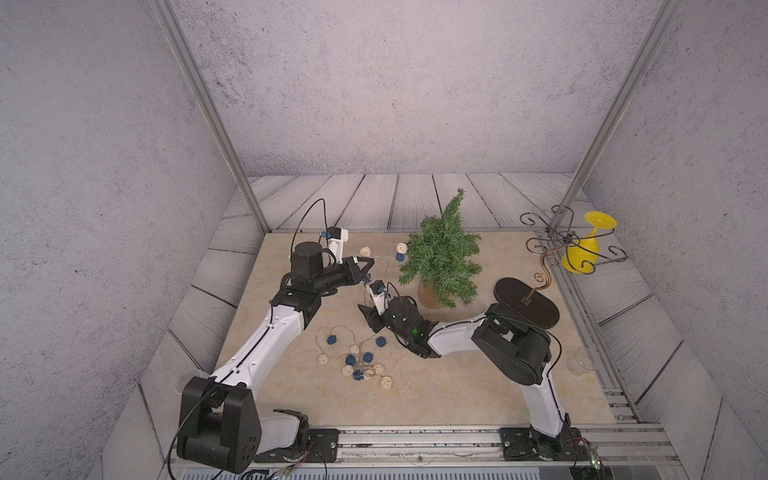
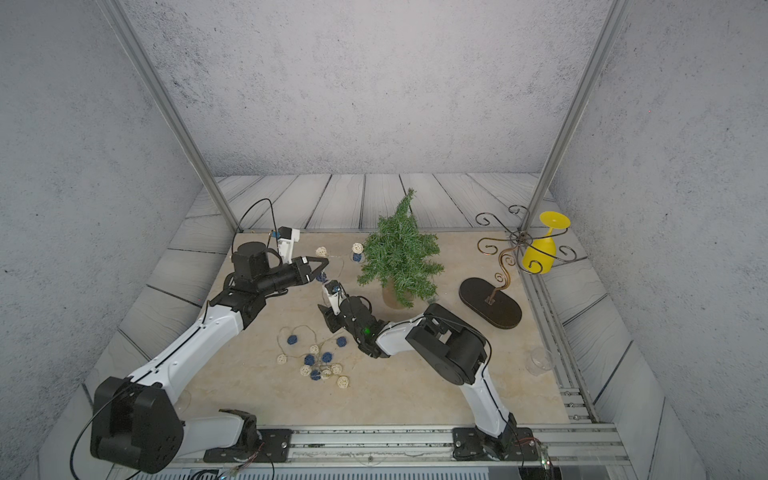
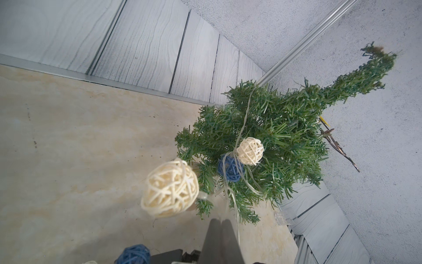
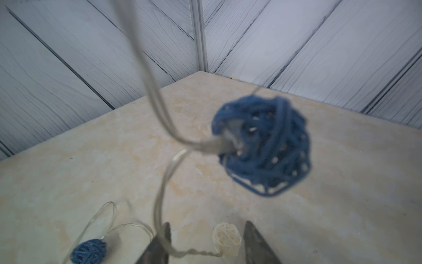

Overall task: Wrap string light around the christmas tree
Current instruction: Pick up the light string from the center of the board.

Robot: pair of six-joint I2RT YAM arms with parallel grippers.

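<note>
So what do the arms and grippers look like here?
Both the left arm and right arm have white link shells with bulky black joint housings and thin black cables looping outside. Each wrist carries a white camera mount. The left gripper and right gripper have dark, tapering fingers. A green light glows on the right wrist.

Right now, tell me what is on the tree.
The string light drapes over branches of the tree; a cream ball and a blue ball hang against the needles. Whether it continues round the far side is hidden by the foliage.
</note>
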